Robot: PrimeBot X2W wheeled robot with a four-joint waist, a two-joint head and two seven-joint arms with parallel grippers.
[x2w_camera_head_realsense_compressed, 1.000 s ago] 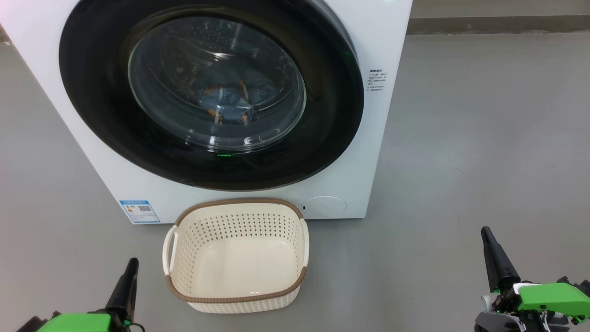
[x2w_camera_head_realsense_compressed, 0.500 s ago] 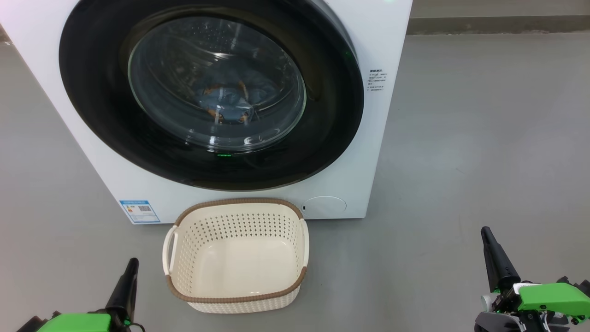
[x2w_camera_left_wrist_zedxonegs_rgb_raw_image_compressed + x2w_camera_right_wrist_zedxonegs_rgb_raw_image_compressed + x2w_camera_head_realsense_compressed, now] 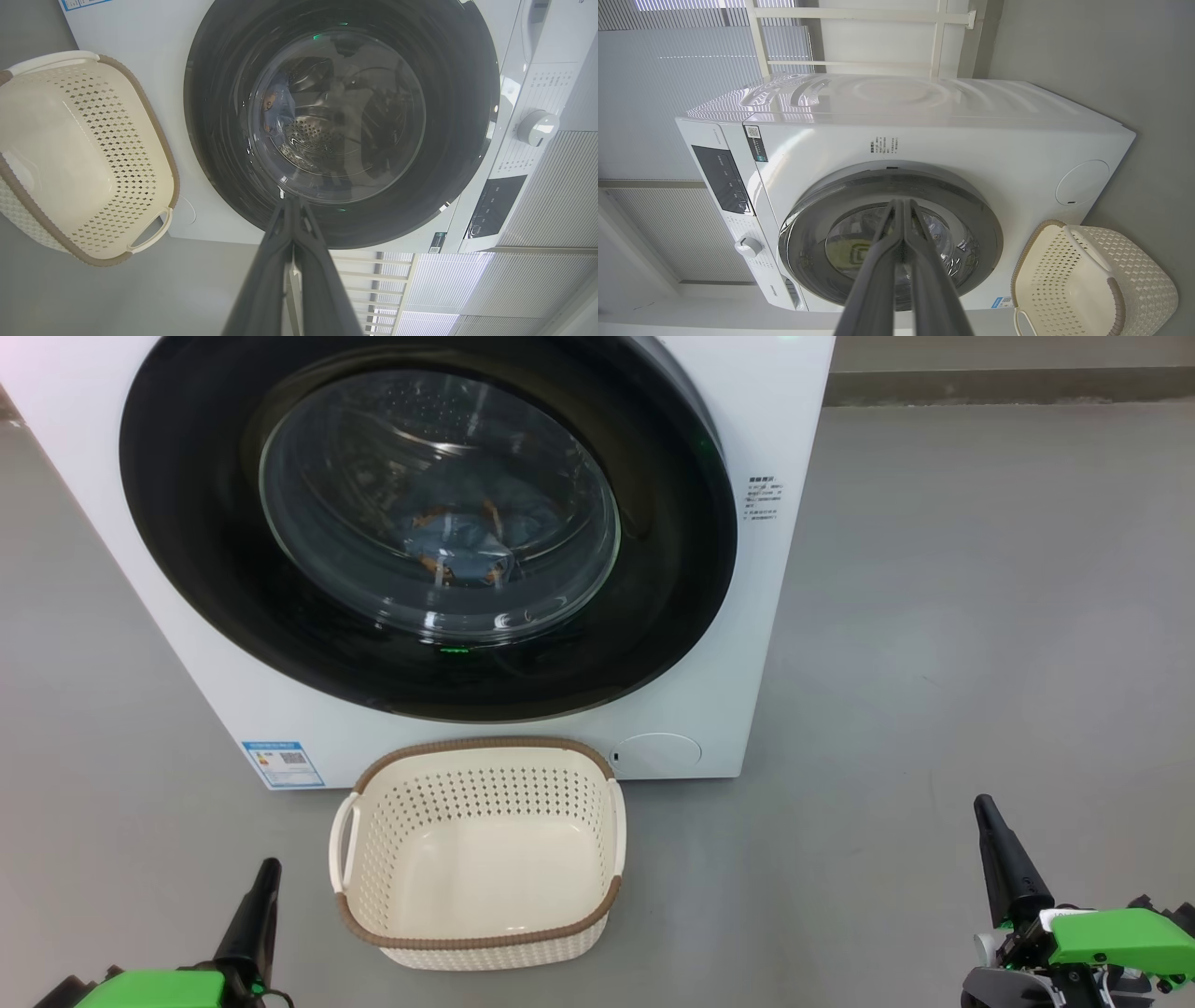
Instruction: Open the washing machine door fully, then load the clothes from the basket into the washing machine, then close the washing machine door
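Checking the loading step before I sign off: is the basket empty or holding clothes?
Empty. The basket shows its bare cream floor; blue clothes lie behind the washing machine door.

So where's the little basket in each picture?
Head view: the basket is at the bottom middle.
Left wrist view: the basket is at the left edge.
Right wrist view: the basket is in the bottom right corner.
Shared landmark: the round black washing machine door, shut, is next to the basket every time.

One washing machine (image 3: 780, 420), one door (image 3: 187, 532), one basket (image 3: 476, 745), one clump of clothes (image 3: 467, 537), one left hand (image 3: 269, 870), one right hand (image 3: 983, 805).
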